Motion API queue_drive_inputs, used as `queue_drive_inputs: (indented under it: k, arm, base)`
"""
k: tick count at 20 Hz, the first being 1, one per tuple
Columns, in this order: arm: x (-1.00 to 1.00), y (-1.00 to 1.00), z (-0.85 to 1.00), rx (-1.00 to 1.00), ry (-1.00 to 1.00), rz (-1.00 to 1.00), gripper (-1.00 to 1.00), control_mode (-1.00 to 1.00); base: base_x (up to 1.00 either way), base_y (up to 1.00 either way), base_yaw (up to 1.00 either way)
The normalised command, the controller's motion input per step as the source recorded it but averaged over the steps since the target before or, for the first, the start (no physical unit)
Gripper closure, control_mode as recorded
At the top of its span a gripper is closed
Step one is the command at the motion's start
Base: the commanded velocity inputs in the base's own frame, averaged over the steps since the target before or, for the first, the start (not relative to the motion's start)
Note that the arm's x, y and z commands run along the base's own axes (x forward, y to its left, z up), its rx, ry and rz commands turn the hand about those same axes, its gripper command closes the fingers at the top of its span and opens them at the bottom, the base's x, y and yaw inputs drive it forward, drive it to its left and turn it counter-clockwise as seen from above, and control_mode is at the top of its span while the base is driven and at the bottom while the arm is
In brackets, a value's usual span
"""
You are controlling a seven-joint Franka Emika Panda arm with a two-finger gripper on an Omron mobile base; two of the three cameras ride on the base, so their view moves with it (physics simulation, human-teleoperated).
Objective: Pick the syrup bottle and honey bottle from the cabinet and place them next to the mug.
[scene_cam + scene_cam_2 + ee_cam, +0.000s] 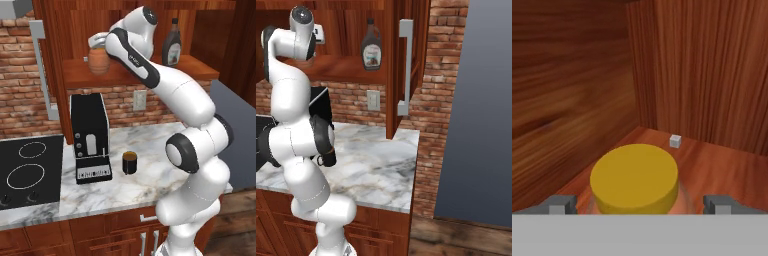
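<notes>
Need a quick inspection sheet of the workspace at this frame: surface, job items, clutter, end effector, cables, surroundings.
Surface: marble counter, bare around the mug.
Job's things: honey bottle and syrup bottle upright on the cabinet shelf, apart; mug upright on the counter.
Clutter: coffee machine left of the mug.
End effector: open, directly over the honey bottle's yellow cap, a fingertip on each side, not gripping.
Cables: nothing seen.
Surroundings: brick wall, wall outlet, stovetop, open cabinet door.
</notes>
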Motion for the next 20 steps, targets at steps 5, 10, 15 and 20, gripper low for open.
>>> queue_drive_inputs:
  k: [5,10,15,20]
  arm:
    - [0.1,0.18,0.0,0.0,0.0,0.0,-1.0,-1.0]
    - [0.04,0.02,0.0,0.0,0.0,0.0,-1.0,-1.0]
    - [0.0,0.0,0.0,0.0,0.0,0.0,-1.0,-1.0]
    - [0.0,0.0,0.0,0.0,0.0,0.0,-1.0,-1.0]
  base:
    - [0.0,0.0,0.0]
    - [0.0,0.0,0.0]
    - [0.0,0.0,0.0]
    - [0.0,0.0,0.0]
